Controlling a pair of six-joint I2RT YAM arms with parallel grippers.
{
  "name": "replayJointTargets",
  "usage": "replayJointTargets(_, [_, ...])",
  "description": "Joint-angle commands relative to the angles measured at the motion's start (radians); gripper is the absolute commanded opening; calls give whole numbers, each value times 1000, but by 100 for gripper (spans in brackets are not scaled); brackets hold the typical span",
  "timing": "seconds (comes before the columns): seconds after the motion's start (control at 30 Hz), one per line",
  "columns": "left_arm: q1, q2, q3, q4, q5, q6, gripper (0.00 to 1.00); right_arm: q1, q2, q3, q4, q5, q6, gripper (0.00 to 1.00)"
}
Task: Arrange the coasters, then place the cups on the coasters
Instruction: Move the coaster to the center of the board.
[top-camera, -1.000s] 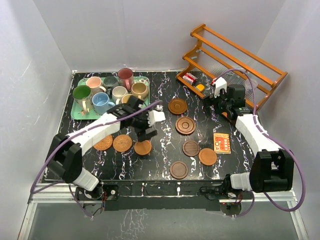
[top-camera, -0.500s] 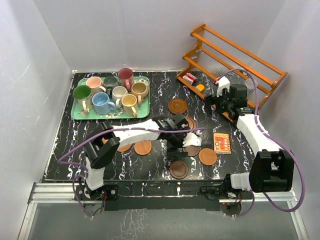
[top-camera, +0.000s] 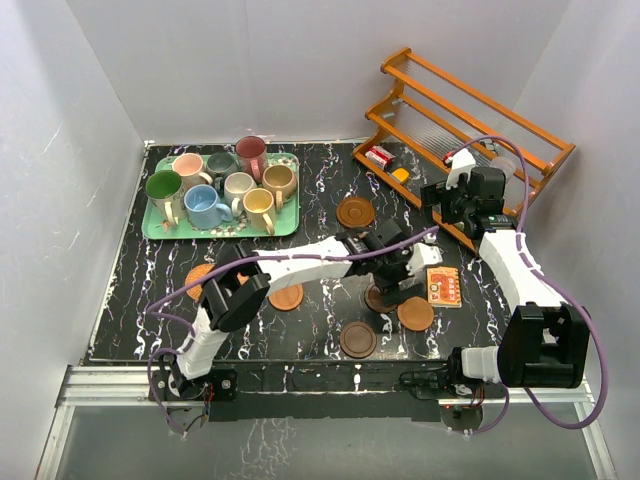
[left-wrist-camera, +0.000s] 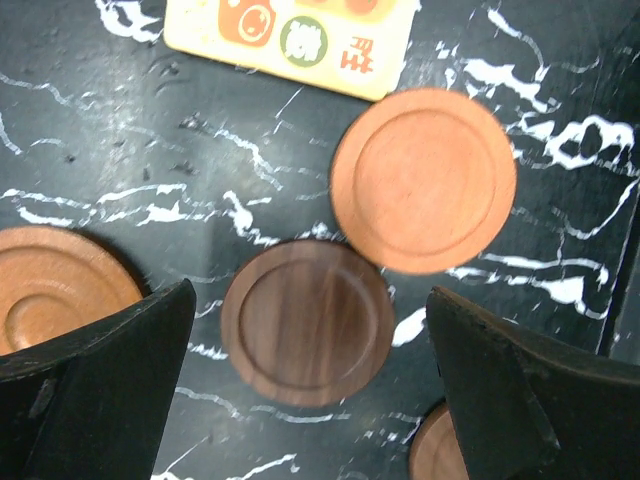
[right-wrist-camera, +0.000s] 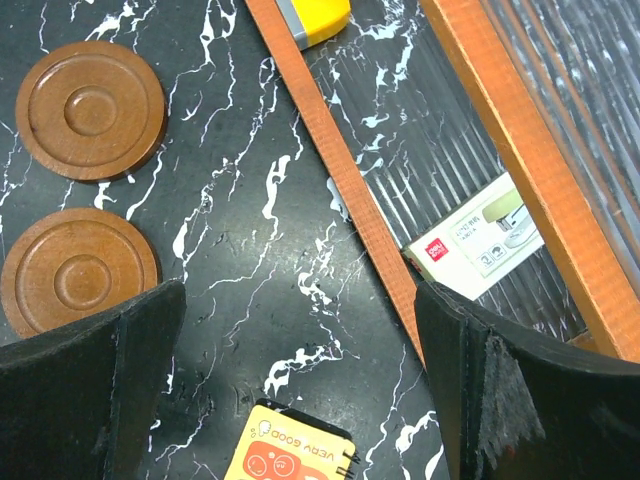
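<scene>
Lab booth: plain white walls (top-camera: 300, 70), marbled table (top-camera: 320, 165).

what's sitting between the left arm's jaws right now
A dark brown coaster, lying flat on the marble table, sits in the gap and touches neither side. The left wrist view shows it.

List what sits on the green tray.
Eight mugs stand on the tray: green, pink, grey-teal, maroon, tan, cream-white, light blue, yellow-cream. They hide most of the tray's floor.

light: bright, even | shadows: soft | glare: none | wrist-view edges: sharp
</scene>
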Motion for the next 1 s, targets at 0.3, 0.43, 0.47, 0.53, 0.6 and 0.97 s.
replayJointTargets(0.3, [-92,128,107,27,-133,-113,99,-27,-31,30,54,-1,28,98])
replayJointTargets(0.43, [-96,129,78,10,-127,-77,99,-37,-34,28,54,-7,30,98])
replayJointTargets(0.47, [-97,127,69,2,-124,-65,99,-39,-35,28,54,-10,30,98])
replayJointTargets(0.53, [-97,123,54,-20,-117,-36,99,-41,-34,29,54,-12,30,98])
replayJointTargets(0.6, [-96,112,33,-47,-125,-12,99,-43,-29,29,54,-13,31,98])
replayJointTargets(0.97, [-94,-24,-137,-176,-147,132,99,-42,0,37,33,-69,24,98])
